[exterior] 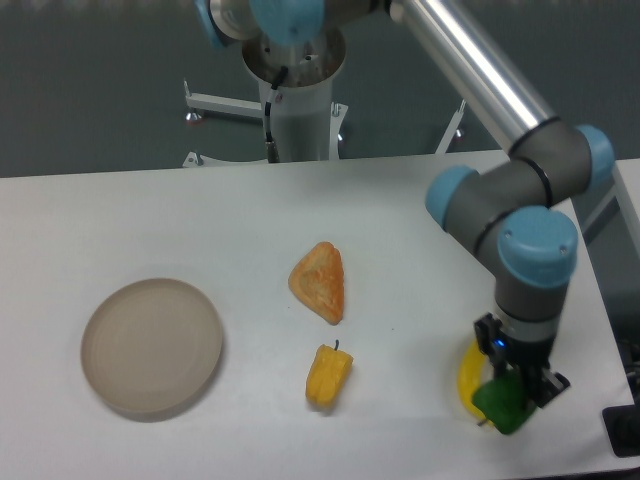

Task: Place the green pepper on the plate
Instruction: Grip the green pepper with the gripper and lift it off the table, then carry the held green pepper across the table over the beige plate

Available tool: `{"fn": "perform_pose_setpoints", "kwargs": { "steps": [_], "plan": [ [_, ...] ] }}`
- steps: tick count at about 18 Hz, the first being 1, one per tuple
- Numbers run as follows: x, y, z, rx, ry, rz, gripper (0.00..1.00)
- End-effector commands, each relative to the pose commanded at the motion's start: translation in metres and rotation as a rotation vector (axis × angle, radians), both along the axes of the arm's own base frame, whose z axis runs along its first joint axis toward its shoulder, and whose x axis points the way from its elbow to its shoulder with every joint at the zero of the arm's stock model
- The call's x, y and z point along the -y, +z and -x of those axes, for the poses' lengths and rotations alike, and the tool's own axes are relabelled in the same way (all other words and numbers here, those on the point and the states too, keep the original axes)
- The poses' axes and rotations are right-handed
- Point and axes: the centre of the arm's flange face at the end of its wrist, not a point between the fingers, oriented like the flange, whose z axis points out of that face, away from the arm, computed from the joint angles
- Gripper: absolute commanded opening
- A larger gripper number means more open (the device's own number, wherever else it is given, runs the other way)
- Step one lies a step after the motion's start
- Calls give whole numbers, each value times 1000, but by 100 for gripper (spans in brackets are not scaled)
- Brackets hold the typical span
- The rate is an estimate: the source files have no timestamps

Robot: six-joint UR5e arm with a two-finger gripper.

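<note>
Green pepper [502,408]: small, glossy, lumpy, at the table's near right side, upper part hidden but short stem visible, plate [152,346]: round, beige-tan, matte, shallow with raised rim, flat at near left, well apart from pepper

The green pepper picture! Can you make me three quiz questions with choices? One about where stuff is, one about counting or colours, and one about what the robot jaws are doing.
1. Where is the green pepper?
A. On the plate
B. In the jaws, near the right table edge
C. Beside the pastry

2. How many yellow foods are on the table?
A. Two
B. Four
C. None

3. What is on the plate?
A. The pepper
B. A banana
C. Nothing

Answers:
1 B, the gripper is clamped on the pepper, far from the plate.
2 A, a yellow pepper and a banana, partly hidden behind the gripper.
3 C, its beige surface is bare.
</note>
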Motion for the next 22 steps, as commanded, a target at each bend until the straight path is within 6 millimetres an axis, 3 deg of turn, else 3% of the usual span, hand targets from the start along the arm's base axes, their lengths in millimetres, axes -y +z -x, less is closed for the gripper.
{"fn": "perform_pose_setpoints", "kwargs": {
  "steps": [7,12,17,22],
  "plan": [
    [20,31,-108,180,195,-78,33],
    [18,27,-184,236,295,-59,33],
    [-15,9,-273,273,392,-104,33],
    [-37,-35,-331,295,442,-132,33]
  ]
}}
